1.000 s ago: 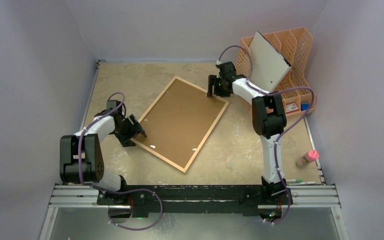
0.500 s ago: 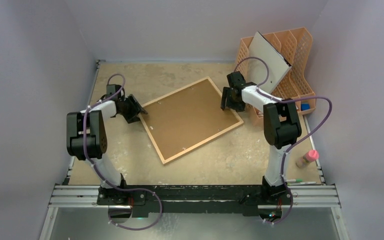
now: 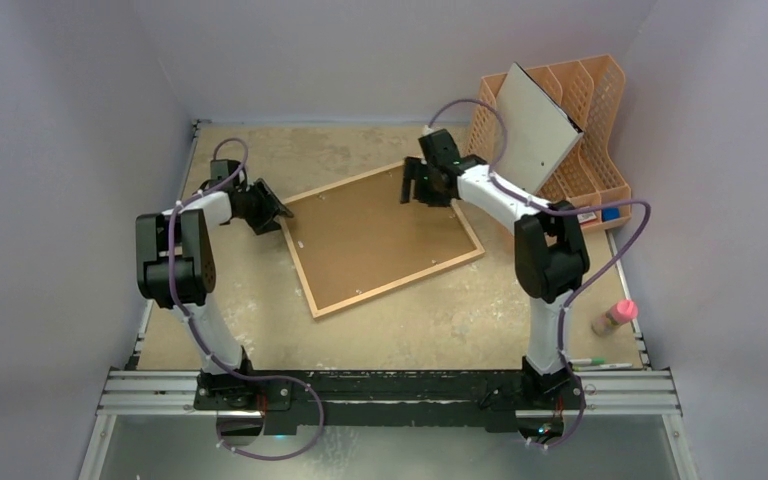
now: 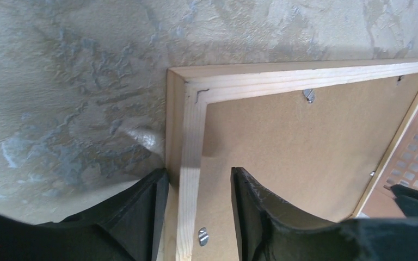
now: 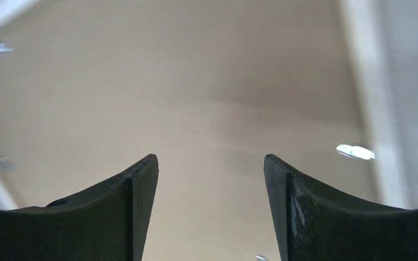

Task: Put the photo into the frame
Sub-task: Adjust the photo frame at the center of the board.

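From above, you see the frame (image 3: 400, 284) lying askew near the middle of the desk (image 3: 440, 330), its brown hardboard backing panel (image 3: 380, 235) facing up. Your left arm (image 3: 175, 250) reaches to the frame's left corner and your right arm (image 3: 550, 255) to its far corner. That view shows the right jaws apart and the left jaws at the frame's corner. The left wrist camera shows the left jaws more closely. The left jaws are partly open astride the light wooden rail (image 4: 193, 141) just short of the corner. One finger (image 4: 141, 217) is against the rail's outer edge on the desk side. The other finger is over the backing, with a strip of board showing between it and the rail. The same view shows small metal tabs (image 4: 308, 95) along the inner edge. The right wrist camera is blurred, but the right jaws stand wide apart over bare backing with nothing between them. The overhead view shows you the orange lattice organizer (image 3: 605, 110) at the far right. A white-grey board (image 3: 538, 125) leans in it, and a pink-capped bottle (image 3: 615, 317) stands nearer on that side.
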